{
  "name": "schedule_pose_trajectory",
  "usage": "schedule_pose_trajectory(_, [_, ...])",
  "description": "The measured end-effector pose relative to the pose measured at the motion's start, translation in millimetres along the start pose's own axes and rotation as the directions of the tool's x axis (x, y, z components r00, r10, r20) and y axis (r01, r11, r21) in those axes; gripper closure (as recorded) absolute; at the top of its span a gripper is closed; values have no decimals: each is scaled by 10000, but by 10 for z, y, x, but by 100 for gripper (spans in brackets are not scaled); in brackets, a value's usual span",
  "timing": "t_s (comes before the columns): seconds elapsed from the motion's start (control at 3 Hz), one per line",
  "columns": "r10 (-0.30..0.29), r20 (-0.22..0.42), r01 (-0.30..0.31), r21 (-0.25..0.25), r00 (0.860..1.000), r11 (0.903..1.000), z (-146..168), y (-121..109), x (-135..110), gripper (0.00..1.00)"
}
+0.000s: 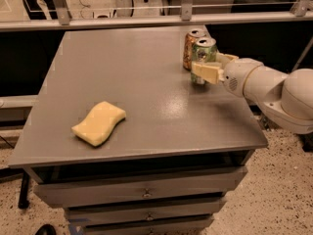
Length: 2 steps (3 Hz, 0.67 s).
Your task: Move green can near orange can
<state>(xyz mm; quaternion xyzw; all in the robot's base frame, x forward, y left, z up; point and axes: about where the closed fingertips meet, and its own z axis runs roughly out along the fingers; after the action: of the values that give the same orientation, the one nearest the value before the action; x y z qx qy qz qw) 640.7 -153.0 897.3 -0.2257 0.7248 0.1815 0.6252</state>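
Note:
The green can (205,49) is upright at the far right of the grey table (146,82), with its silver top showing. My gripper (204,65) reaches in from the right and is opening around the green can, with one cream finger (206,73) across its near side. The orange can (190,44) stands upright right behind and a little left of the green can, almost touching it. I cannot tell whether the green can rests on the table or hangs just above it.
A yellow sponge (99,123) lies on the front left of the table. A metal rail (146,19) runs along the far edge. The table's right edge is just below my arm (274,89). Drawers (142,192) are under the tabletop.

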Motion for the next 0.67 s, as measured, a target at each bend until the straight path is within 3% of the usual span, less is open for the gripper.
schedule_pose_trajectory(0.67, [-230, -166, 225, -314, 9996, 9993, 188, -55, 43, 37])
